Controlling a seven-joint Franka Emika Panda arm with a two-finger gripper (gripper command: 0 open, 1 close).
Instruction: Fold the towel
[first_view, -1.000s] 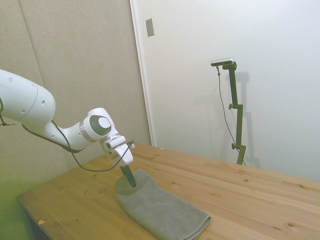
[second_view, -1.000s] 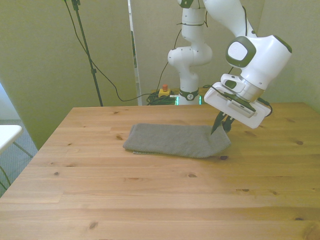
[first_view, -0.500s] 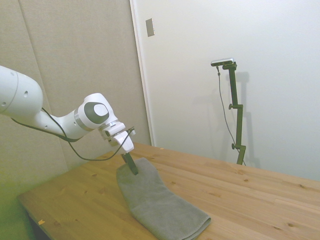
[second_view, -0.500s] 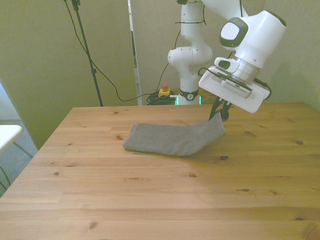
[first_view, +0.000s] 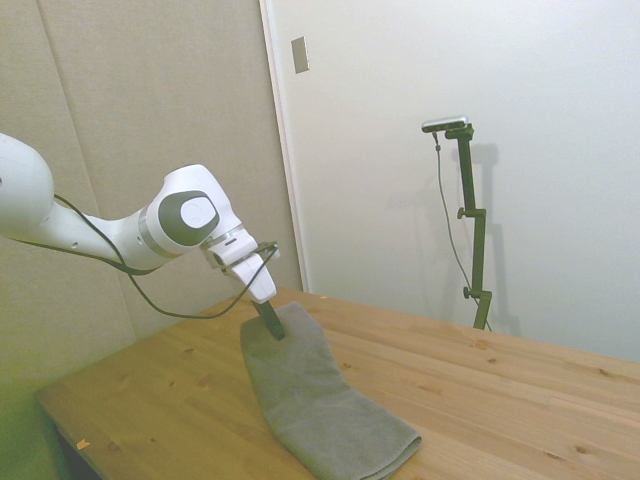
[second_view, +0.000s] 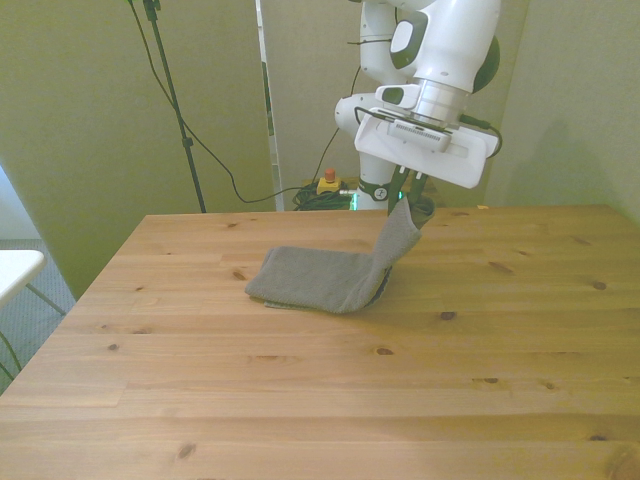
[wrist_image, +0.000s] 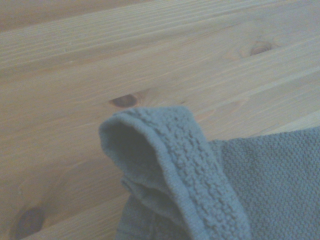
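Soft, floppy gray towel (second_view: 330, 277); bends easily, not heavy. Best grabbed by an end. Claw (second_view: 408, 207) pinching one end, lifted off counter (second_view: 300, 400).

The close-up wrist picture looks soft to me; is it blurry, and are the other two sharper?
Wrist view: the towel hem is fairly crisp, the table behind it blurred. Side view: sharp, a greenish cast in its lower-left corner. Front view: sharp, evenly lit.

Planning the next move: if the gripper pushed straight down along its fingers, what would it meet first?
Probably the towel: the gripper points down at its lifted end, with the table beneath. Depth is hard to judge.
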